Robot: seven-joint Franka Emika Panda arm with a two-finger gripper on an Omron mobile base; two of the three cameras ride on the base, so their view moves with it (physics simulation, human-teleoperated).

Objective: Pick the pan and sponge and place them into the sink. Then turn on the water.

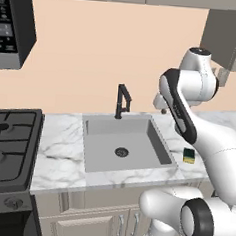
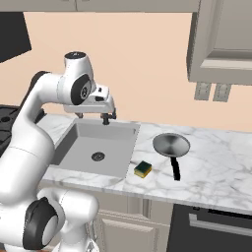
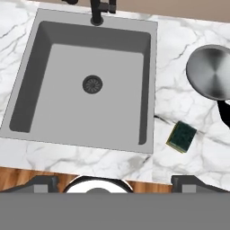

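Note:
The grey sink (image 1: 153,135) is set into the marble counter, with a black faucet (image 1: 123,101) at its back rim and a dark drain (image 3: 92,84) in its floor. No water runs from the faucet. To the right of the basin the grey pan (image 2: 171,144) lies on the counter, its black handle (image 2: 175,169) pointing toward the front. The yellow and green sponge (image 2: 142,169) rests between the basin's right rim and the pan. My gripper (image 2: 109,118) hangs open and empty above the front edge of the sink. In the hand view its fingertips (image 3: 40,184) stand wide apart.
A black stove (image 1: 8,141) sits left of the sink, under a microwave (image 1: 9,26). Wall cabinets (image 2: 221,39) hang over the right stretch of counter, with outlets (image 2: 211,91) beneath them. My own arm (image 1: 190,120) crosses in front of the counter right of the basin.

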